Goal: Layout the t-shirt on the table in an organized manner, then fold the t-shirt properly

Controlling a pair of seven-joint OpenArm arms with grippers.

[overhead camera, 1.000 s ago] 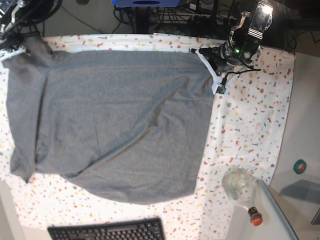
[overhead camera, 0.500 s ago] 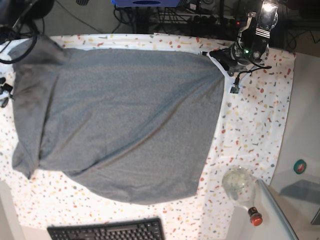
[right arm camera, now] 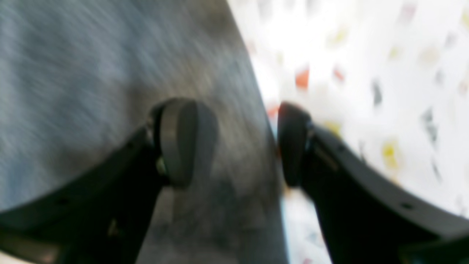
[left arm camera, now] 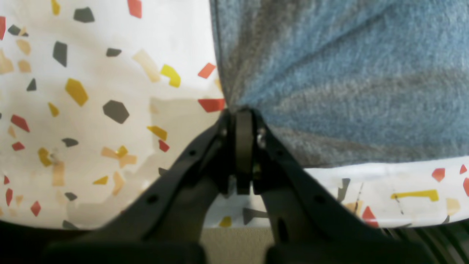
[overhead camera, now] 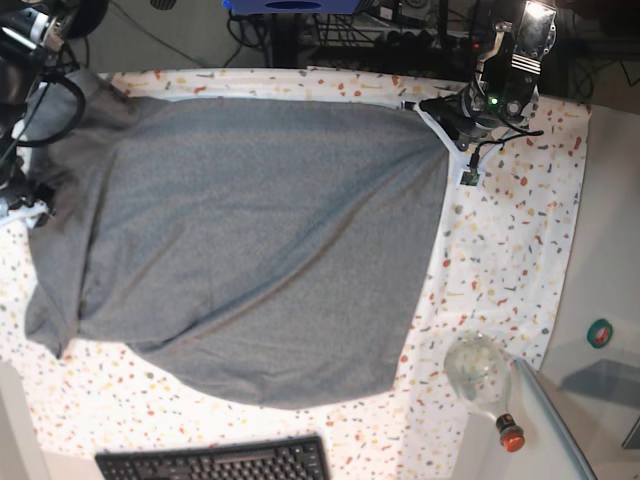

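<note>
The heather-grey t-shirt (overhead camera: 250,230) lies spread over the speckled table (overhead camera: 510,220), with a few long creases. My left gripper (overhead camera: 443,117) is at the shirt's far right corner. In the left wrist view, the left gripper (left arm camera: 240,112) is shut on that corner of the t-shirt (left arm camera: 329,73), with cloth fanning out from the pinch. My right gripper (overhead camera: 24,200) hangs at the shirt's left edge. In the blurred right wrist view, the right gripper (right arm camera: 236,146) is open above the edge of the t-shirt (right arm camera: 91,73), holding nothing.
A black keyboard (overhead camera: 215,462) lies at the near table edge. A clear glass bottle with a red cap (overhead camera: 482,375) rests near the right front corner beside a slanted glass pane (overhead camera: 548,420). Cables and equipment crowd the far edge.
My right gripper opened, let go of the shirt's far left corner and moved nearer along the left edge. My left gripper pulled its corner right and back, flattening the shirt.
</note>
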